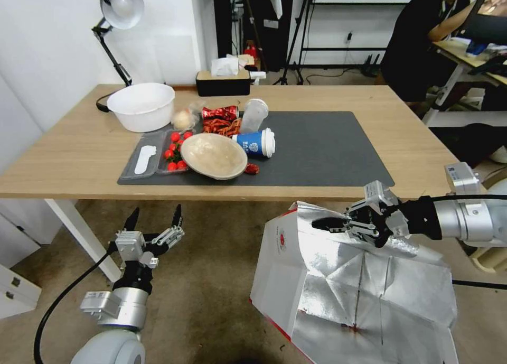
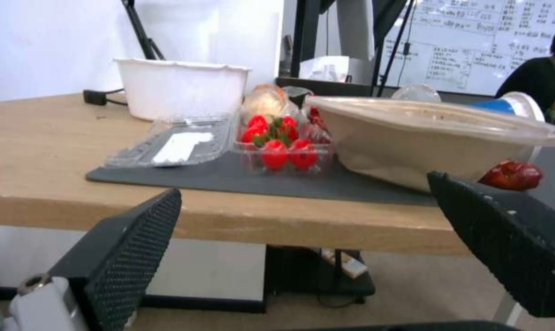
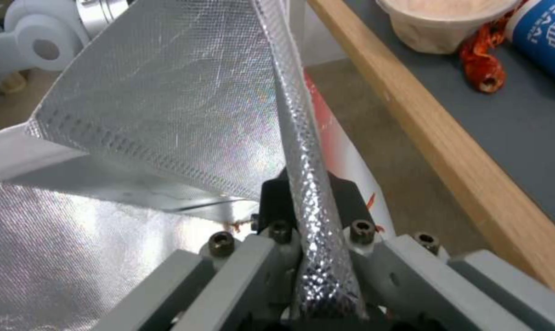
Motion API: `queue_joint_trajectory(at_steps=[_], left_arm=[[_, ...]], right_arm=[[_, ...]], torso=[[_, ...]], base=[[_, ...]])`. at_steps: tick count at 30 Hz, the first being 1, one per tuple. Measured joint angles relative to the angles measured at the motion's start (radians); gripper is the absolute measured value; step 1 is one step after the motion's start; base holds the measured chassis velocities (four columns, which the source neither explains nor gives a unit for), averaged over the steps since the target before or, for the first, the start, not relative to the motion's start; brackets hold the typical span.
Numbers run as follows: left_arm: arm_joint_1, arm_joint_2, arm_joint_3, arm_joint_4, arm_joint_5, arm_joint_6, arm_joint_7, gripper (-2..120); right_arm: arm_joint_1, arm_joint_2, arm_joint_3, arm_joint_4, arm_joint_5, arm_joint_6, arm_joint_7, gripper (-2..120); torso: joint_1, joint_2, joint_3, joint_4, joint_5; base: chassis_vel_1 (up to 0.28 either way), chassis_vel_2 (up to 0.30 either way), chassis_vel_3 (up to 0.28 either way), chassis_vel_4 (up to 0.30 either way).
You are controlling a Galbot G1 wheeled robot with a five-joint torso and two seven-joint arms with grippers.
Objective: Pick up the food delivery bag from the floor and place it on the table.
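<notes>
The food delivery bag point(image 1: 348, 290) is white with a red edge and a crinkled silver foil lining, mouth open. It hangs in front of the table's point(image 1: 68, 158) front edge at the right. My right gripper point(image 1: 330, 225) is shut on the bag's foil rim point(image 3: 302, 138), the fold pinched between its jaws. My left gripper point(image 1: 154, 217) is open and empty, raised below the table's front edge at the left, over the floor point(image 1: 211, 279). Its two black fingers point(image 2: 137, 248) stand wide apart in front of the table edge point(image 2: 229, 220).
On the table's dark grey mat point(image 1: 327, 147) lie a tan bowl point(image 1: 214, 155), a blue paper cup point(image 1: 256, 143) on its side, a tray of cherry tomatoes point(image 1: 175, 152) and red crayfish and a crushed red can. A white tub point(image 1: 141, 106), a lamp and a tissue box stand behind. A white table leg point(image 1: 84, 237) is near my left arm.
</notes>
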Motion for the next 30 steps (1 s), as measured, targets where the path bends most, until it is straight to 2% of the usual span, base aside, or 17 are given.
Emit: queue_joint_trajectory(at_steps=[3, 6, 24, 30], left_arm=[[-0.001, 0.000, 0.000, 0.001, 0.000, 0.000, 0.000, 100], [-0.002, 0.000, 0.001, 0.003, 0.000, 0.000, 0.000, 100], [-0.001, 0.000, 0.006, 0.004, 0.004, -0.002, -0.006, 100], [0.004, 0.001, 0.008, 0.002, 0.009, -0.002, -0.010, 100]], right_arm=[[0.000, 0.001, -0.001, 0.000, -0.001, 0.000, 0.000, 0], [-0.001, 0.001, -0.001, -0.001, -0.001, 0.000, 0.000, 0], [-0.001, 0.000, -0.002, -0.001, -0.002, 0.002, 0.001, 0], [-0.001, 0.000, -0.002, -0.002, -0.003, 0.002, 0.002, 0]], torso=[[0.006, 0.015, 0.009, 0.0000, 0.0000], [0.021, 0.049, 0.028, 0.0000, 0.0000], [0.059, 0.136, 0.077, 0.0000, 0.0000], [0.064, 0.146, 0.082, 0.0000, 0.0000]], base=[[0.000, 0.000, 0.000, 0.000], [0.000, 0.000, 0.000, 0.000], [0.000, 0.000, 0.000, 0.000], [0.000, 0.000, 0.000, 0.000]])
